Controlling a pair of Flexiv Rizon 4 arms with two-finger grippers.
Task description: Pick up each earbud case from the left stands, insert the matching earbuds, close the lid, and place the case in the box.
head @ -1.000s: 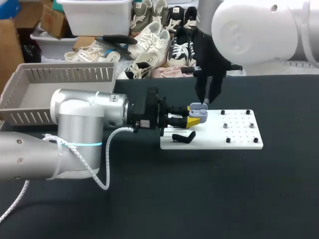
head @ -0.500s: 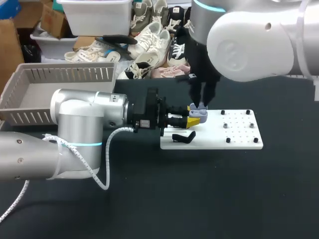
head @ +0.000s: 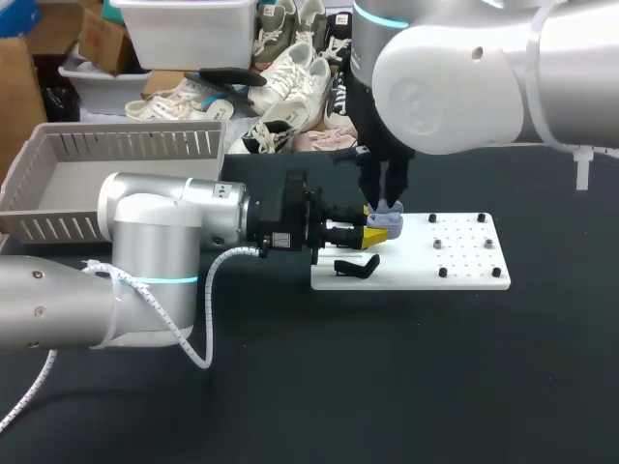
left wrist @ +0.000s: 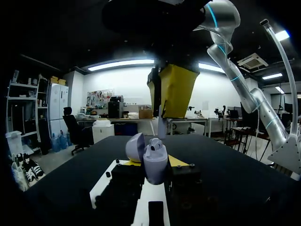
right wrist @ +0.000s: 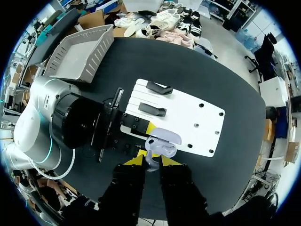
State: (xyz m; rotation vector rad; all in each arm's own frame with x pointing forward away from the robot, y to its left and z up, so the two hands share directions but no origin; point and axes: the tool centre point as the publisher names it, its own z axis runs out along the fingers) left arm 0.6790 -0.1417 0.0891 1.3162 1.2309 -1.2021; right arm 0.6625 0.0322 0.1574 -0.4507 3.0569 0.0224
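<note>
My left arm [head: 164, 232] lies low across the table and reaches in level from the left. My right arm [head: 455, 77] arches over from the right and hangs its wrist straight down. The grey box [head: 126, 145] stands at the table's far left corner, well apart from the work.

The white board [head: 464, 266] lies near the table's middle, with a black stand [head: 356, 267] at its near left corner. At the board's left edge, toward the far corner, the left gripper [head: 377, 232] pinches the lavender earbud case [head: 387, 220] from two sides, low on its body. The lid [left wrist: 135, 147] is tipped back and open.

The case looks like a light, hard, smooth plastic shell. It is likely to twist or slip under a downward push, so a hold on the flat flanks of the lower half, clear of the hinge, seems best. The lid looks like the weak part.

The right gripper [head: 386, 200] hovers just above the open case, its yellow tips drawn in on a small pale earbud [left wrist: 162, 126] whose stem points down at the pocket. The earbud is tiny and glossy and probably needs only a gentle squeeze. It should go in straight, since a tilt could jam it against the pocket's rim.
</note>
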